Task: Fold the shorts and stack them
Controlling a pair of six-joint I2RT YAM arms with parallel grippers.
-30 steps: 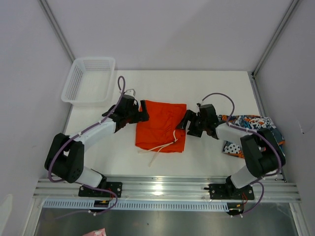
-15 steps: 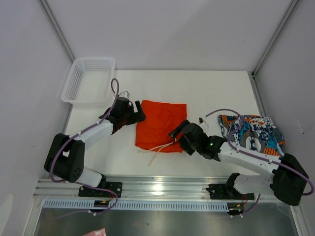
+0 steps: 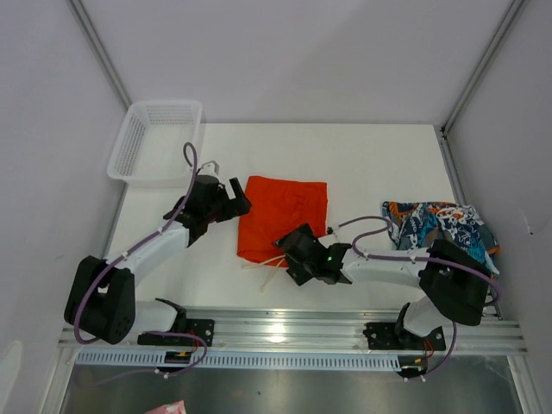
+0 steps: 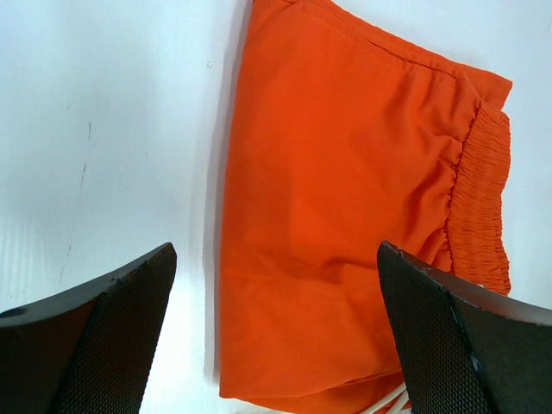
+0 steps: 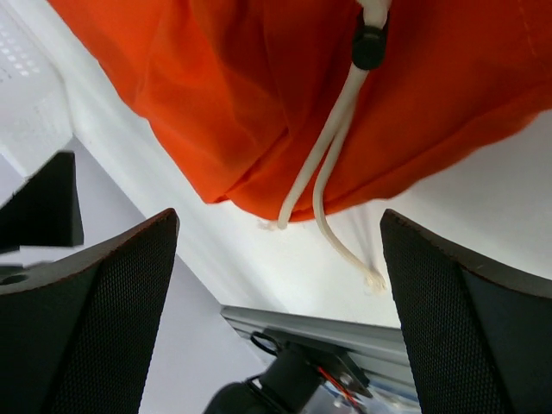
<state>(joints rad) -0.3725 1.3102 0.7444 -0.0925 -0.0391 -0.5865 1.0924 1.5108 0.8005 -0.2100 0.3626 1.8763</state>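
Right end effector (image 3: 290, 259) nearer; two shorts (image 3: 285, 216) (image 3: 440, 226)

The white table (image 3: 362, 164) holds three things. The orange shorts (image 3: 285, 216) lie flat near the middle, and their white string (image 3: 269, 263) trails onto the table at the near edge. The printed shorts (image 3: 440, 226) lie bunched up by the right edge. A white mesh basket (image 3: 155, 142) sits at the far left corner.

**Top view.** The right tool (image 3: 290, 259) hides the near right corner of the orange shorts (image 3: 285, 211). The right arm (image 3: 448, 269) covers the near part of the printed shorts (image 3: 435, 224).

**Left wrist view.** The bottom edge cuts off all but a sliver of the white drawstring (image 4: 390, 402).
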